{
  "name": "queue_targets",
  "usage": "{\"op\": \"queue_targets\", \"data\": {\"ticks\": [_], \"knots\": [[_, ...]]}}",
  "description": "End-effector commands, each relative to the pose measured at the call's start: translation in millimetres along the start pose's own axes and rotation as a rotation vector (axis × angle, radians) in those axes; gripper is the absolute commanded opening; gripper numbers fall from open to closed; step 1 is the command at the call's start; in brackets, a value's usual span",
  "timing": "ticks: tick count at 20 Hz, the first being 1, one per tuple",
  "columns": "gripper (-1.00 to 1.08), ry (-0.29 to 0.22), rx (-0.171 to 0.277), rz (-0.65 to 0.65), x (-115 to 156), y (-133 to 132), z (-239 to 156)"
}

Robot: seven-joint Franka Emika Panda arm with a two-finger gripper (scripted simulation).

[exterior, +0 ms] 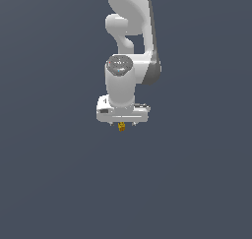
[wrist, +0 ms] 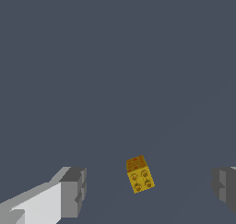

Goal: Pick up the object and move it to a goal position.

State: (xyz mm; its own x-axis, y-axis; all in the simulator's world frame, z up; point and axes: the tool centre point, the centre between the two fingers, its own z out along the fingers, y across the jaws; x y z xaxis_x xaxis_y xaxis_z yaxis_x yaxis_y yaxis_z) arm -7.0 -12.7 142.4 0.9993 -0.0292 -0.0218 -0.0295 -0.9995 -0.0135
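In plain view, the object (wrist: 139, 174) sits between the wide-spread tool (wrist: 150, 191) fingers.

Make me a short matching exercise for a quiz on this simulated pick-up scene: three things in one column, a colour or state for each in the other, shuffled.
Column 1:
1. object
2. tool
3. arm

Column 2:
A. open, fingers wide apart on either side of the block
B. white, reaching down from the top of the exterior view
C. yellow-orange with darker speckles, lying between the fingers, touched by neither

Pairs: 1-C, 2-A, 3-B
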Motion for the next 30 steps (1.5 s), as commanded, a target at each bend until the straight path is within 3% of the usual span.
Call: {"op": "queue_targets", "data": {"ticks": [1, 12, 21, 30], "knots": [[1.0, 0.0, 0.0, 0.0, 0, 0, 0], [1.0, 0.031, -0.014, 0.014, 9, 32, -12], [1.0, 0.028, -0.015, -0.023, -1, 27, 3], [1.0, 0.023, -0.017, -0.144, -34, 16, 47]]}}
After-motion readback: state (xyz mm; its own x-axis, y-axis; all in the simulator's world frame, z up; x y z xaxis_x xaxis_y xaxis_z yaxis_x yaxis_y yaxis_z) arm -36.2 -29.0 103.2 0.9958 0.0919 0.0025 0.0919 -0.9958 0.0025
